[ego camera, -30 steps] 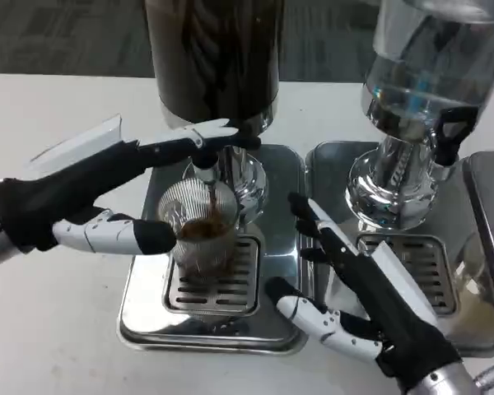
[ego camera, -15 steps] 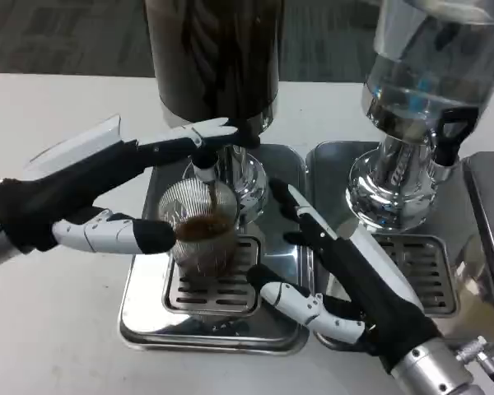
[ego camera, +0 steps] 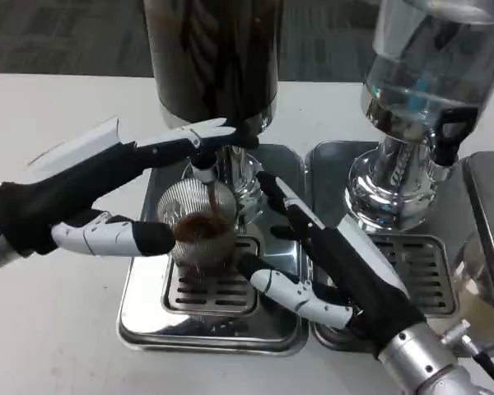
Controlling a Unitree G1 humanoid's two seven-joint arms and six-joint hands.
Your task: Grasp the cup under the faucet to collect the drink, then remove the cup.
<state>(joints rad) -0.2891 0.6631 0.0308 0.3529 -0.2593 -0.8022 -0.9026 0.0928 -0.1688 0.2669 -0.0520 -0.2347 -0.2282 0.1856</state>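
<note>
Cup [ego camera: 199,234] w/ dark drink sits under faucet [ego camera: 202,169]; left hand [ego camera: 107,193] reaches to the faucet, right hand [ego camera: 329,271] spread, empty.

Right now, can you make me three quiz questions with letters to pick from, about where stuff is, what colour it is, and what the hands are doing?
1. Where is the cup?
A. under the faucet, on the drip grate
B. on the bare table
C. under the clear dispenser

2. What colour is the drink in the cup?
A. green
B. brown
C. blue

3. What is the right hand doing?
A. lifting the cup
B. open beside the cup
C. pressing the faucet

Answers: 1 A, the cup stands below the spout. 2 B, brown liquid shows inside. 3 B, its fingers are spread, holding nothing.
</note>
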